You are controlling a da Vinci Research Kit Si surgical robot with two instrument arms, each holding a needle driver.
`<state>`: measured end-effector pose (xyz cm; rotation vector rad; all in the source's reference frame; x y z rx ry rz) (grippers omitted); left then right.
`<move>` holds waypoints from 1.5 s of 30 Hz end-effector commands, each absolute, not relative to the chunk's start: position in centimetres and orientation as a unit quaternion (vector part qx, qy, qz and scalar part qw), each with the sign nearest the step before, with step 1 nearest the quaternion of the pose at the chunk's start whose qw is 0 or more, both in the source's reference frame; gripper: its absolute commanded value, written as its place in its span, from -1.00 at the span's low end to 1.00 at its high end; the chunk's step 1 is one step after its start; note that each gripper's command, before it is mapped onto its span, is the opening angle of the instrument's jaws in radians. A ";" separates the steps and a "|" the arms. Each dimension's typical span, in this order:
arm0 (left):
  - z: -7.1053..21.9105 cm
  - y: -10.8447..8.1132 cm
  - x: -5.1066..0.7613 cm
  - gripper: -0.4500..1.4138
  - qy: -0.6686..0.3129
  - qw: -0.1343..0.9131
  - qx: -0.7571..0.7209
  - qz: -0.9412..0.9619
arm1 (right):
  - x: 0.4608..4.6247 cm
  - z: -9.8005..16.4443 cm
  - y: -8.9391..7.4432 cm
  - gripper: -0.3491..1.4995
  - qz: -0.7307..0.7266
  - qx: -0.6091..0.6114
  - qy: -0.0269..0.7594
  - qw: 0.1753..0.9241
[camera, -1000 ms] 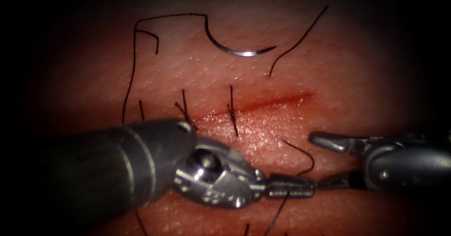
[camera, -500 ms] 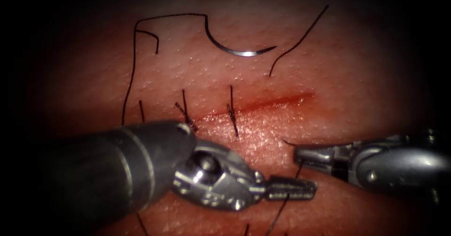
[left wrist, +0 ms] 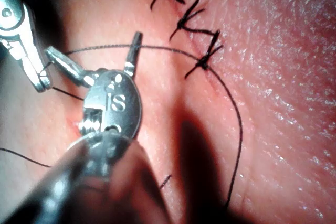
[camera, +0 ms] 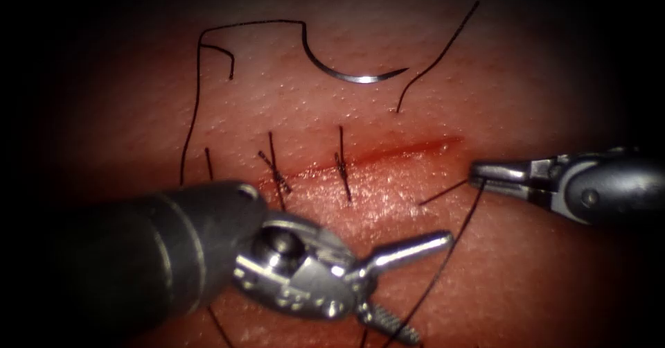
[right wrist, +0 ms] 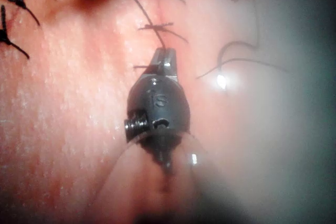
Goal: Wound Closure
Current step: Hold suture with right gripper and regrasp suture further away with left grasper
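- Since a second ago my right tool [camera: 478, 175] has swung up from beside my left tool to the right of the cut [camera: 402, 150], and it now has the thread [camera: 443, 268] nipped at its tip.
- My left tool [camera: 409, 285] has let go in that time: jaws that were closed low on the tissue [camera: 526, 98] now stand wide, one finger pointing up and right, the other down, holding nothing.
- Left shaft comes in low from the left, wrist bent toward the right; right shaft lies nearly level from the right edge.
- Right jaws look pressed together on the thread; one strand curves slackly down past my left jaws, a short stretch slants left to the tissue below the cut.
- Needle [camera: 346, 74] lies loose on the tissue above the cut, well apart from both tools, curve sagging downward, not in the tissue. Its thread trails left, then drops down the left side.
- Knotted stitches [camera: 341, 161] cross the cut's left part; its right part is open, red fluid along it.
- Loose cut end of thread [camera: 436, 60] lies right of the needle.
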<state>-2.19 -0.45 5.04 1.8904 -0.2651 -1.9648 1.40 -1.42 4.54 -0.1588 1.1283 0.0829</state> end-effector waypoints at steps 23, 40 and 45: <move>5.4 -0.5 -2.12 0.12 -0.071 0.256 0.665 -0.698 | 1.39 5.3 -0.6 -1.00 0.135 -0.059 0.556 0.818; 5.4 -0.6 -1.94 -0.10 -0.079 0.285 0.650 -0.700 | 1.39 5.4 -0.6 -1.00 0.144 -0.064 0.550 0.820; 5.3 -0.6 -1.89 -0.21 -0.079 0.286 0.645 -0.704 | 1.39 5.4 -0.6 -1.00 0.144 -0.064 0.550 0.820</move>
